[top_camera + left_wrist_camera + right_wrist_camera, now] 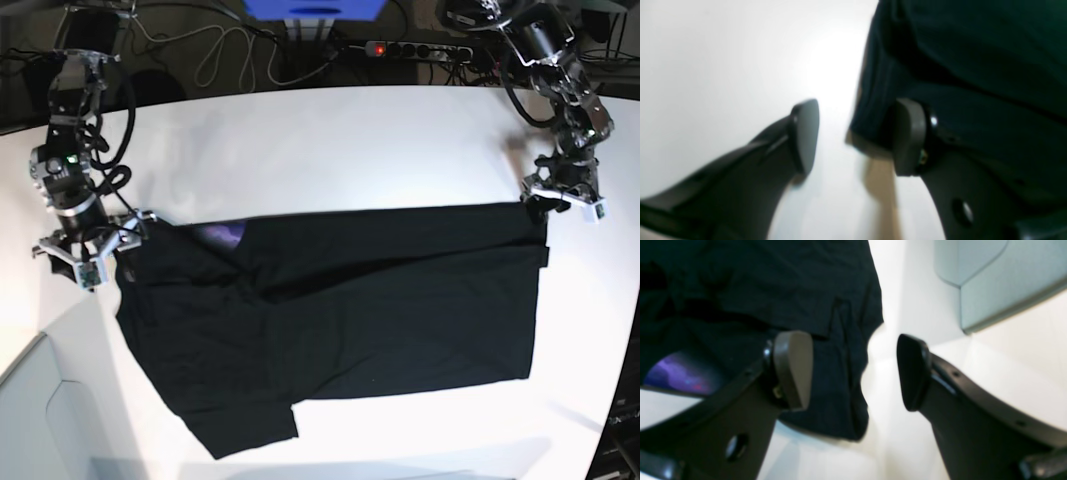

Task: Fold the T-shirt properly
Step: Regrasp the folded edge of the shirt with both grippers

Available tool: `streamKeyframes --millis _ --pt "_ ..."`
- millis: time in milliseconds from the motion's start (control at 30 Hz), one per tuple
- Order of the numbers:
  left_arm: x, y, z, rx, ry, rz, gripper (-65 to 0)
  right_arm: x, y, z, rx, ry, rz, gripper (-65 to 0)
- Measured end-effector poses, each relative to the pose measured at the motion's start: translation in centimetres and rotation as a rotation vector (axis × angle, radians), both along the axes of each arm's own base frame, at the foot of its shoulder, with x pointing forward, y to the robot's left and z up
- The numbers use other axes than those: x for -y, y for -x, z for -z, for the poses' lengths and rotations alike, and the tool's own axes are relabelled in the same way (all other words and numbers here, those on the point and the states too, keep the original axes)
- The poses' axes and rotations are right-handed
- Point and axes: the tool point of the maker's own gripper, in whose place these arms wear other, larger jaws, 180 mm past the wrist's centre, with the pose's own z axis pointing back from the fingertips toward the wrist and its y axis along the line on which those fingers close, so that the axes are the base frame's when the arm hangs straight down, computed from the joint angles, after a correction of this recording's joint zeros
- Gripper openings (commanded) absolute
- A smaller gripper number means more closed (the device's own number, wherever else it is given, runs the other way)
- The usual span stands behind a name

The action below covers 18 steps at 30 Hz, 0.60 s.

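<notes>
Two robot arms flank a black T-shirt [340, 310] spread across a white table [330, 140], seen from the base cam. Shirt lies mostly flat w/ plain side up, folded lengthwise along its top edge, one sleeve jutting toward the near edge at lower left. A small patch of purple print [222, 236] peeks out near the top-left corner.

Right gripper [88, 246], at the base view's left, sits at the shirt's upper-left corner. Wrist cam shows its jaws spread wide apart: one pad [791, 368] lies over the dark cloth, the other over bare table, w/ the fabric's edge hanging between them; nothing pinched. Purple print also shows at that view's lower left. A pale grey panel [1000, 280] sits in its upper right.

Left gripper [560, 198], at the base view's right, sits at the shirt's upper-right corner. Its jaws likewise stand apart: one finger [910, 136] against the cloth, the other over white tabletop, shirt edge between, no grip visible.

Behind the table: a tangle of cables [230, 50], a power strip [415, 48] w/ red light, and a blue box [315, 10].
</notes>
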Motion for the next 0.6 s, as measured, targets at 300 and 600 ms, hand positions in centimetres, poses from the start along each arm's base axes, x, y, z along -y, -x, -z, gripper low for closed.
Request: streamKeyframes --millis 300,600 --pt "-0.2 0.1 0.6 -0.014 0.010 -0.013 -65.0 3.7 3.5 1.5 -0.060 0.024 0.099 -26.2" --pt "-0.2 0.1 0.7 -0.015 0.016 -0.014 -65.0 2.8 4.9 4.2 -0.147 0.000 0.044 -26.1"
